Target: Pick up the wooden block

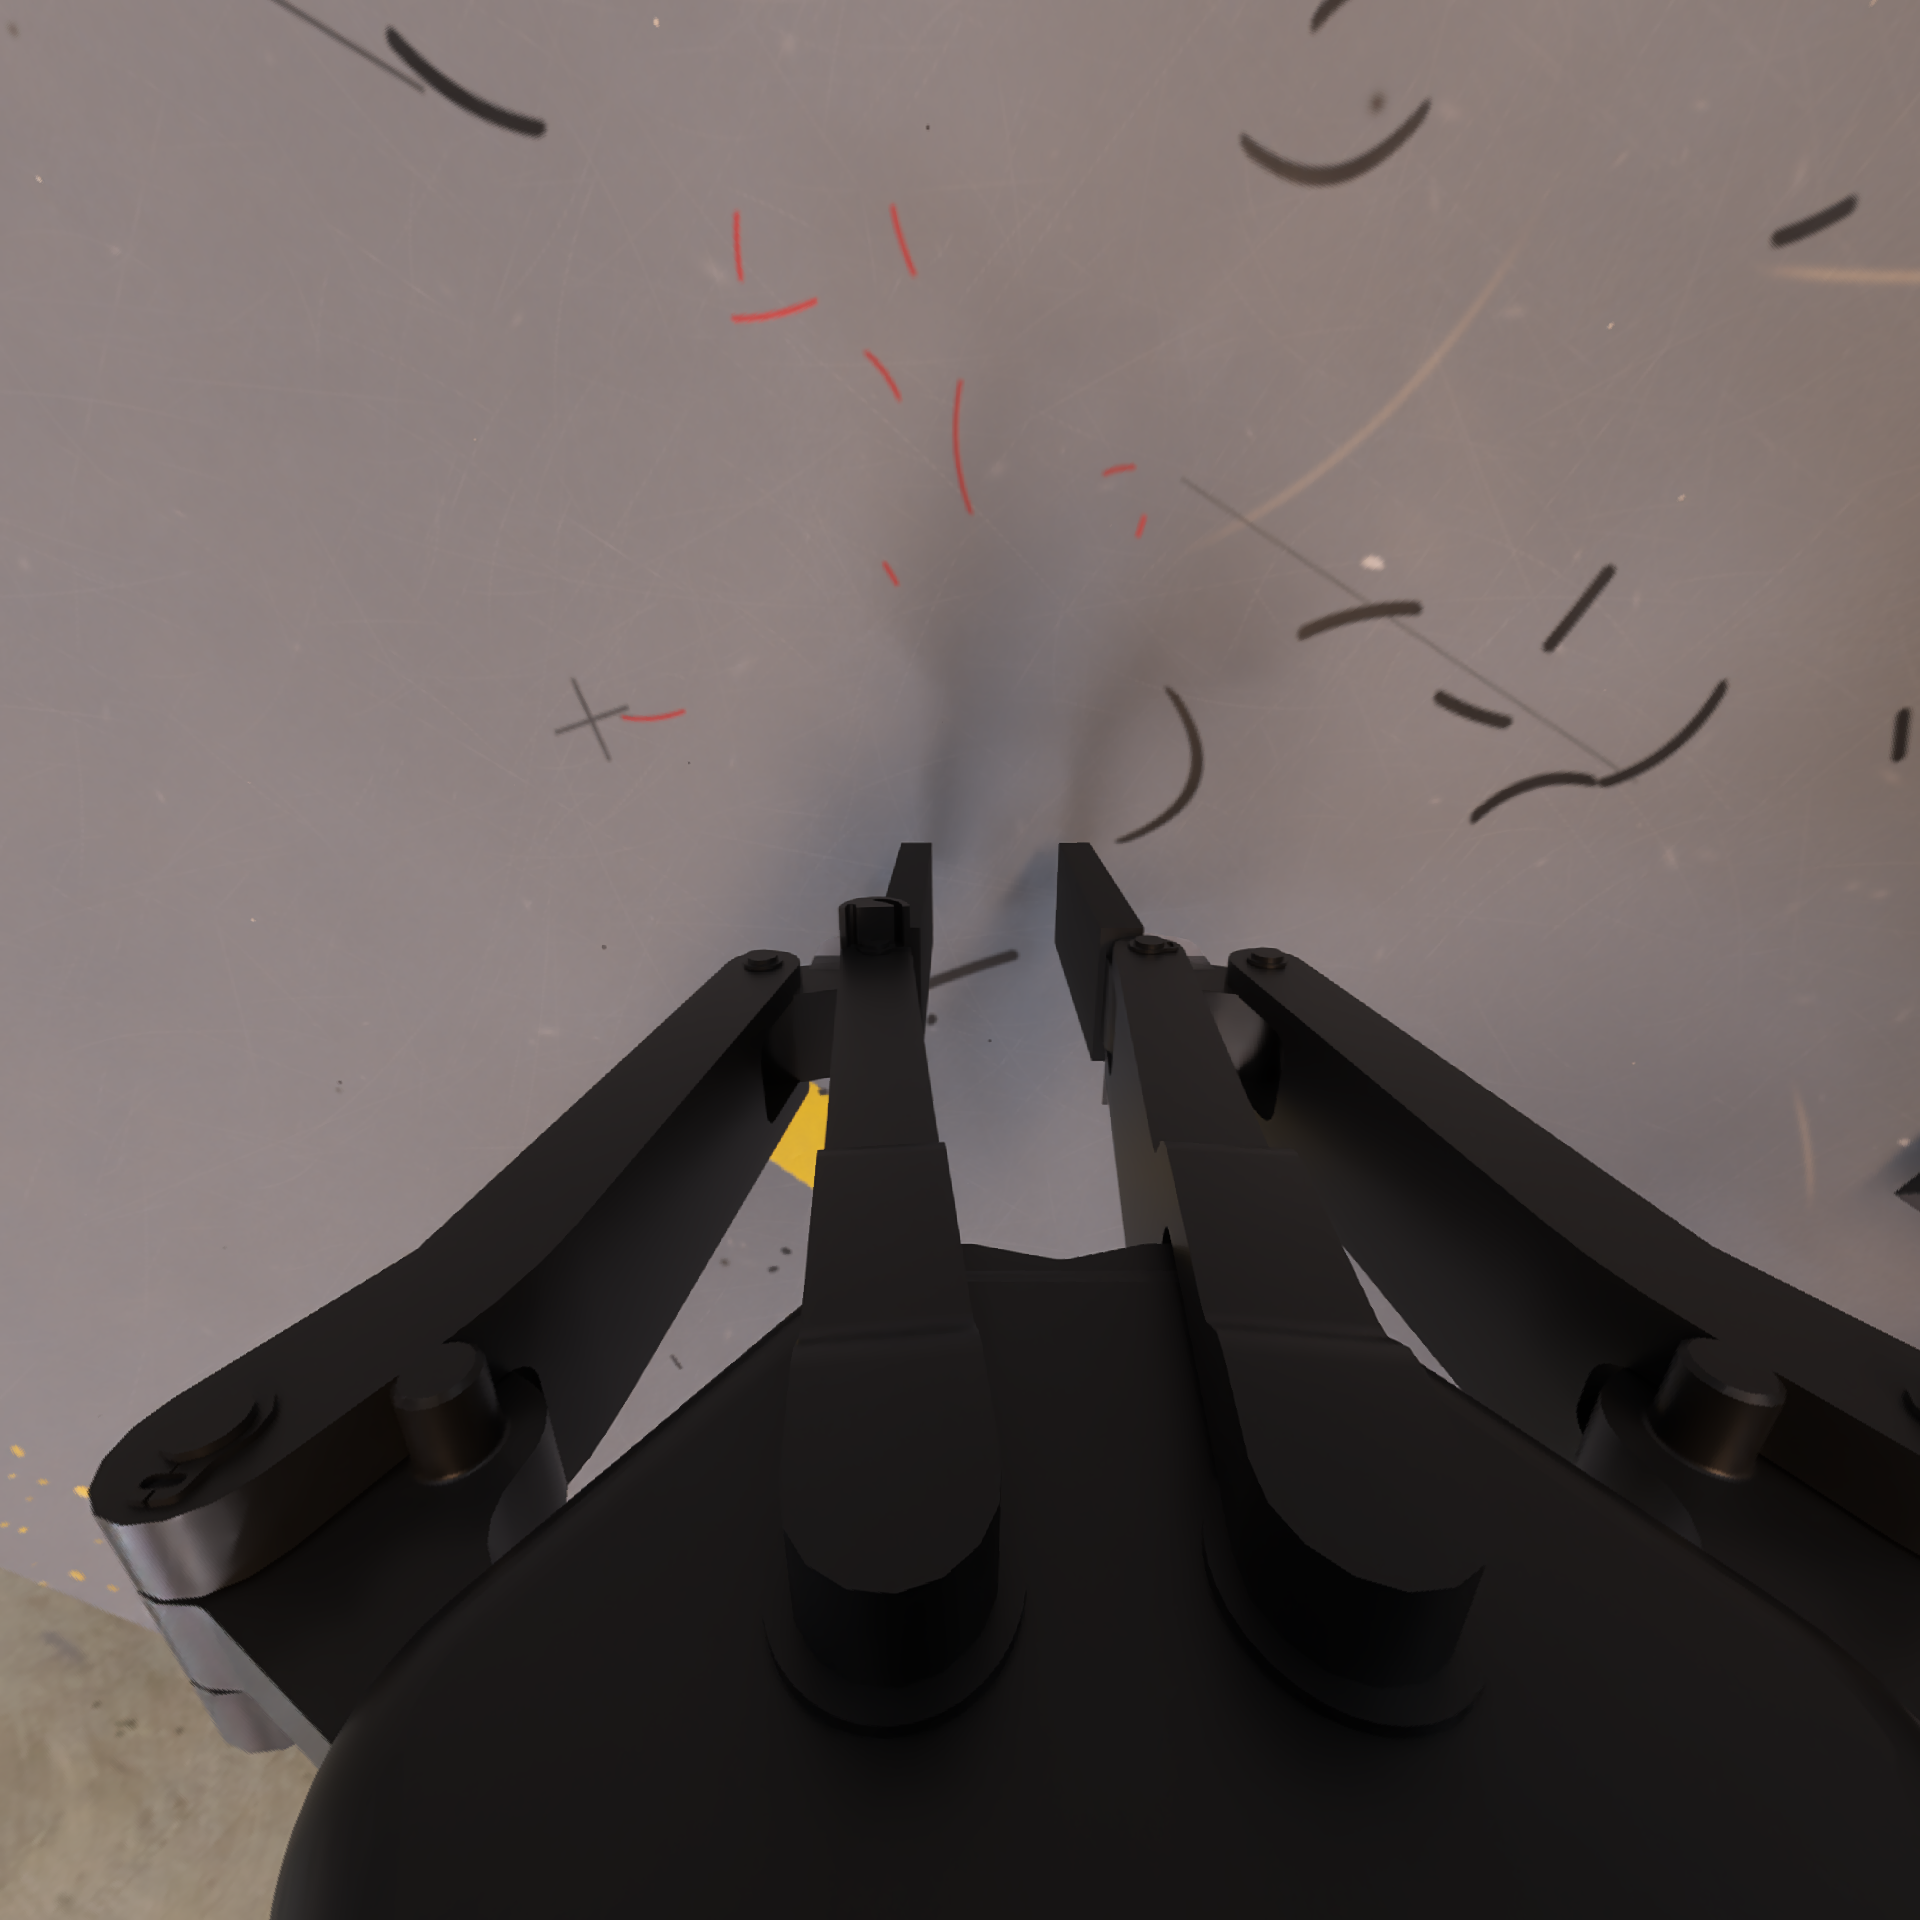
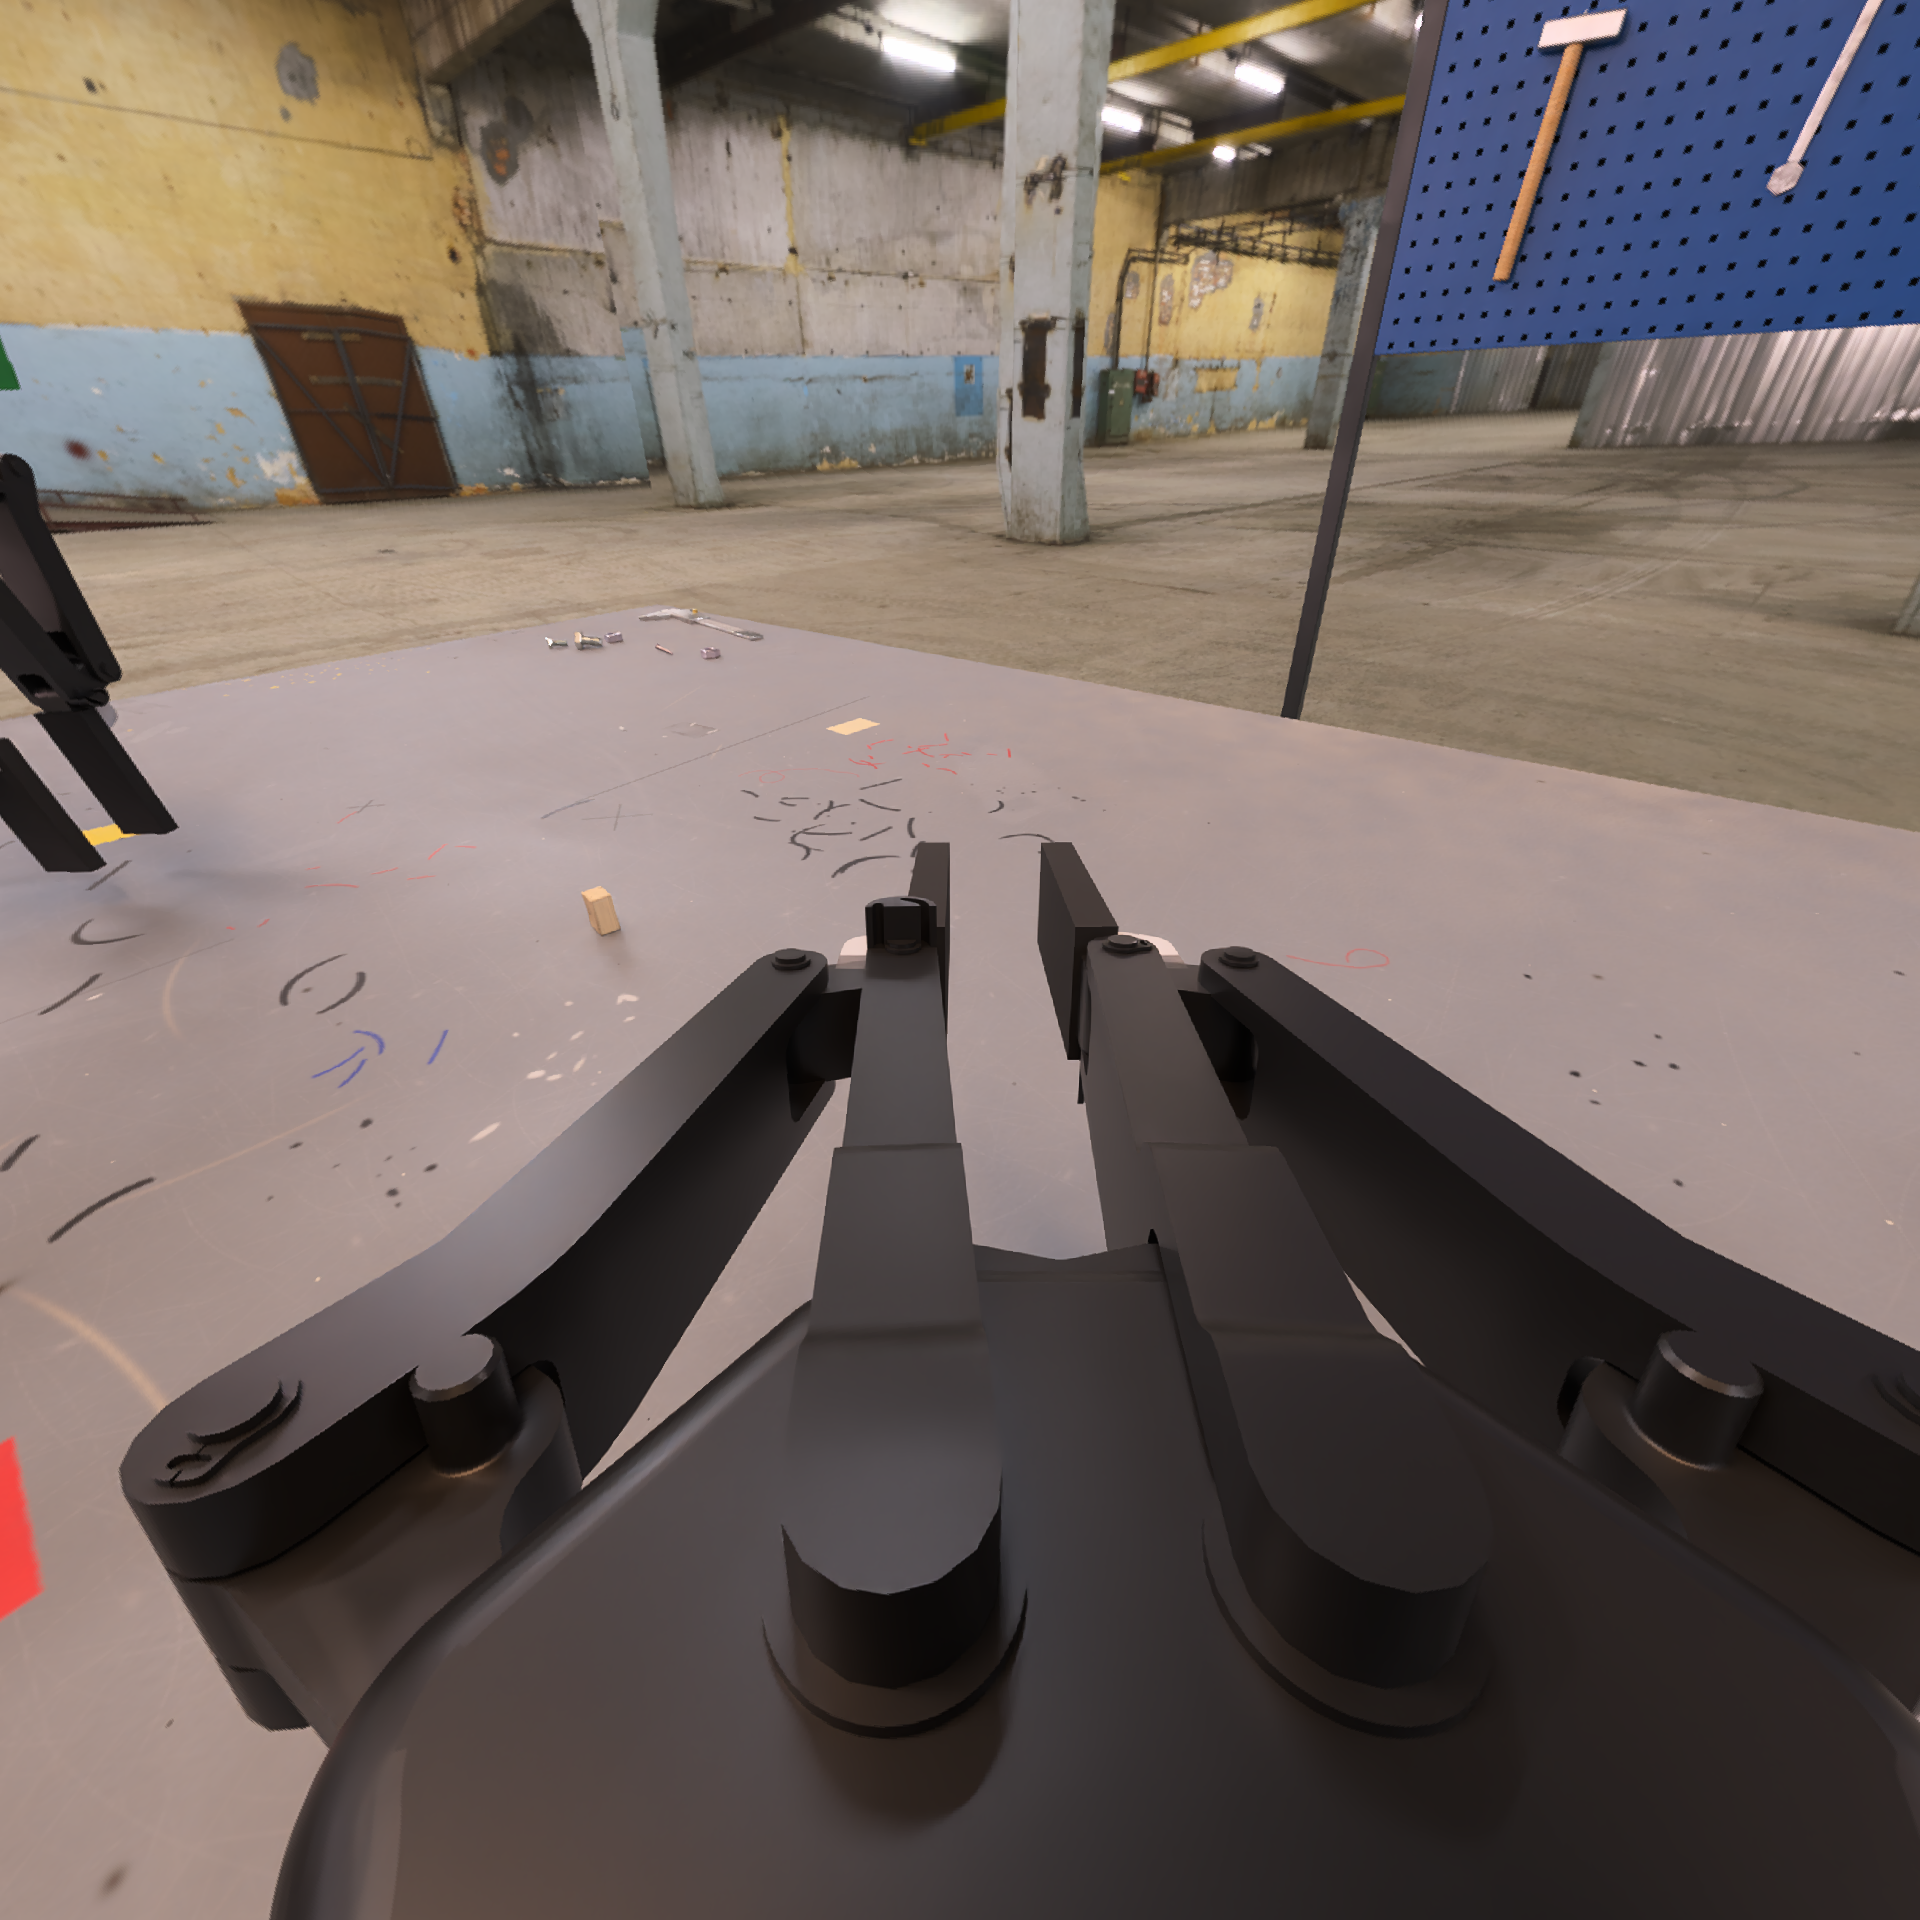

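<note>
In the right wrist view, the far left edge shows the left gripper (image 2: 88, 847) hanging over the grey table (image 2: 1455, 987), its two dark fingers parted with nothing between them and a scrap of yellow tape (image 2: 107, 834) on the surface just behind the tips. Its own wrist view points almost straight down at the table (image 1: 364, 520), the left gripper (image 1: 992, 862) released and empty above red and black pen strokes, with a yellow patch (image 1: 805, 1138) glimpsed through the linkage. Moving right across the table in the right wrist view, black arcs and blue scribbles mark the surface, and then the wooden block (image 2: 601, 910) stands alone on the tabletop, a small pale piece, well apart from both grippers and to the left of the right gripper's fingers. Farther back near the table's far edge lie a few small metal parts (image 2: 587, 641) and what seems to be a wrench (image 2: 701, 621), though it is too small to be sure. A pale yellow tape piece (image 2: 852, 726) lies beyond a cluster of red and black marks. The right gripper (image 2: 992, 862) fills the foreground, released, its pads apart and holding nothing. At the far right a blue pegboard (image 2: 1662, 260) on a dark post carries a hammer (image 2: 1548, 145).
</note>
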Robot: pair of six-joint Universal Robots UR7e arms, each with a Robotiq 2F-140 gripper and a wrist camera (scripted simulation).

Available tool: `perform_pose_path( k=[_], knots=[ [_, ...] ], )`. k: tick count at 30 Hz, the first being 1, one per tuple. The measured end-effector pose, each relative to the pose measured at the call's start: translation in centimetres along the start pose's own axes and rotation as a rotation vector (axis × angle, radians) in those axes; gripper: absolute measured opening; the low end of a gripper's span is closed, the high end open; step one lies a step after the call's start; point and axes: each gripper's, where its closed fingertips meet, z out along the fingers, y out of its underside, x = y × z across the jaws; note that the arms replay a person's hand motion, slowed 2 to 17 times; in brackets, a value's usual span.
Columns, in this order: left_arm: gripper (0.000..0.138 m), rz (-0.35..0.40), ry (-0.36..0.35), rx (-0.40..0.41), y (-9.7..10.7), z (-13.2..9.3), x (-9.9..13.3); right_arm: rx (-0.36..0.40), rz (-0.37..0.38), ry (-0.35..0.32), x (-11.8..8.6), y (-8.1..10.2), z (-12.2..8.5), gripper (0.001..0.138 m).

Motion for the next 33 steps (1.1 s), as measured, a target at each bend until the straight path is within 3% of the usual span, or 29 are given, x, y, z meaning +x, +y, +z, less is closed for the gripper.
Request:
perform_pose_path(
  k=[4,23,33],
  knots=[
    [0.023,0.012,-0.027,-0.027,0.2,0.3,-0.2,0.002,0.000,0.000,0.0,0.0,0.0,0.023],
    [0.023,0.006,-0.038,-0.050,0.4,0.2,-0.4,0.018,0.003,-0.001,0.0,-0.4,-0.3,0.023],
    [0.024,0.018,-0.037,-0.138,1.5,0.2,-0.3,0.025,0.010,-0.005,0.0,-0.5,-0.4,0.023]
  ],
)
